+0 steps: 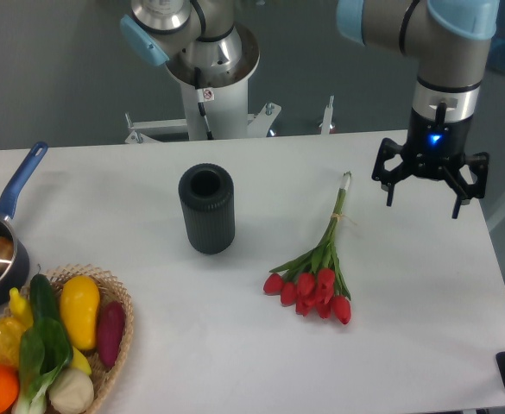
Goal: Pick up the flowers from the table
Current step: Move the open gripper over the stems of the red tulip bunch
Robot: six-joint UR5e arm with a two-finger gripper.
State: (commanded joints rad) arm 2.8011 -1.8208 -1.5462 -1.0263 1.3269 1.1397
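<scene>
1. A wicker basket [114, 345] of vegetables lies nearest, well left of the flowers [317, 276].
2. The flowers lie flat on the table [235, 362], stems exposed for gripping.
3. The gripper [425, 197] hangs right of the stems, spread wide, holding nothing, probably ready to approach.

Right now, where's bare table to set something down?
Widest bare table: front strip between the wicker basket and the flowers, below the dark vase. Also bare: the back-left stretch between the saucepan and vase. Crowded: front-left corner; the right side is bare, with the open gripper hanging above it.
</scene>
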